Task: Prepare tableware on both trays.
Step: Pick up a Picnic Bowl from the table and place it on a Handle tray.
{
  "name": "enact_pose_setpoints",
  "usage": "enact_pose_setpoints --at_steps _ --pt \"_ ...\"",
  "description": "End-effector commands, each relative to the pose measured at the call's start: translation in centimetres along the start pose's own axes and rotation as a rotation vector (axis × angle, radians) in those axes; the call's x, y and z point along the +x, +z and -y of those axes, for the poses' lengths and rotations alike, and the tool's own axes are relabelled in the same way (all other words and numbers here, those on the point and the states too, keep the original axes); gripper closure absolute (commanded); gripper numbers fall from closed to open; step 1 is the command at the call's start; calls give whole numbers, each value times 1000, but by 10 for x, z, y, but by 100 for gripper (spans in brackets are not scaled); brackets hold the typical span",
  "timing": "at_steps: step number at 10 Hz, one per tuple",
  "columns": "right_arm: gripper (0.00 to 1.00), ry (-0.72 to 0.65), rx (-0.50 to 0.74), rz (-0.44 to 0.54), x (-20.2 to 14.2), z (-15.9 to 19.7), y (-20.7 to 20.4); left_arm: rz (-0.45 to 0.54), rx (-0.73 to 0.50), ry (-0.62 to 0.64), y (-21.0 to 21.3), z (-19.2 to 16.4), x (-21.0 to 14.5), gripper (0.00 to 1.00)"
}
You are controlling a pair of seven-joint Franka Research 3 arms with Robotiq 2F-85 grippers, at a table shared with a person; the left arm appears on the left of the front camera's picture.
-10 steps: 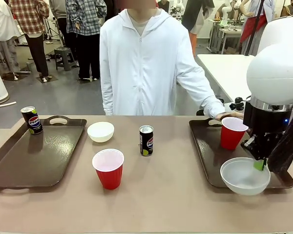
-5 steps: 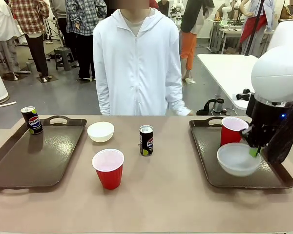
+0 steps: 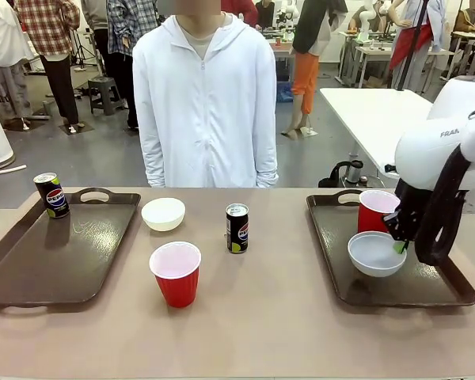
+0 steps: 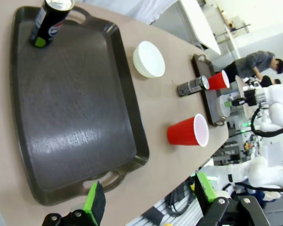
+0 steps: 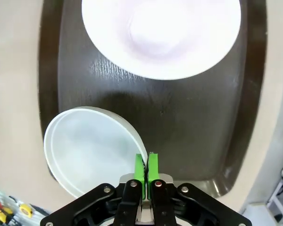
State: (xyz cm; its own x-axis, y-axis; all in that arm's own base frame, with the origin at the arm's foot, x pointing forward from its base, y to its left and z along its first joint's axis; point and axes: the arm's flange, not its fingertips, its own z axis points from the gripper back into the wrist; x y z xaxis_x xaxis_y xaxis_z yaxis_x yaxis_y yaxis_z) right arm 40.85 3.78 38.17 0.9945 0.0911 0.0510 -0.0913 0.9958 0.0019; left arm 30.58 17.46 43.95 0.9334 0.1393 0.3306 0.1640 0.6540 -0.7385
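Brown trays, two; bowls, cups, cans paired.
Right gripper [image 3: 399,247] pinches rim of held bowl [image 3: 372,255] over right tray [image 3: 332,261], first cup [image 3: 374,212] at its 12 o'clock; left tray [image 3: 63,253] bare except first can [image 3: 51,195] at 11 o'clock; left gripper [image 4: 149,194] spread wide; second bowl [image 3: 163,214], can [image 3: 237,228], cup [image 3: 175,273] between trays.

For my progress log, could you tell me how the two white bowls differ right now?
The right-hand bowl is pinched at its rim by the right pincer; the middle bowl sits free. The right-hand bowl is over the right tray; the middle bowl rests on the bare table. Both are white and round.
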Motion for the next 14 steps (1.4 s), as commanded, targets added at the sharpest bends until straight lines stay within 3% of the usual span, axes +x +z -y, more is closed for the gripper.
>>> enact_pose_setpoints --at_steps 1,2,3,4,5,6,7,12,13,14 --pt "97 -26 18 2 7 1 -10 7 -15 -5 2 -1 0 0" --pt "97 -21 31 0 10 2 -17 7 -15 -5 2 -1 0 0" --pt "37 -11 40 -14 8 2 -18 7 -15 -5 2 -1 0 0" --pt "36 -5 43 -12 6 1 -13 7 -15 -5 2 -1 0 0" --pt "0 3 54 -6 0 -2 -3 7 -15 -5 2 -1 0 0" --pt "33 10 61 15 -6 -5 12 7 -15 -5 2 -1 0 0" --pt "0 17 66 43 -16 -10 34 7 -15 -5 2 -1 0 0" --pt "0 -11 31 58 -65 -20 114 7 -15 -5 2 -1 0 0" --pt "0 33 -2 3 -72 -23 119 7 -15 -5 2 -1 0 0" --pt "0 15 43 71 -56 -18 108 7 -15 -5 2 -1 0 0"
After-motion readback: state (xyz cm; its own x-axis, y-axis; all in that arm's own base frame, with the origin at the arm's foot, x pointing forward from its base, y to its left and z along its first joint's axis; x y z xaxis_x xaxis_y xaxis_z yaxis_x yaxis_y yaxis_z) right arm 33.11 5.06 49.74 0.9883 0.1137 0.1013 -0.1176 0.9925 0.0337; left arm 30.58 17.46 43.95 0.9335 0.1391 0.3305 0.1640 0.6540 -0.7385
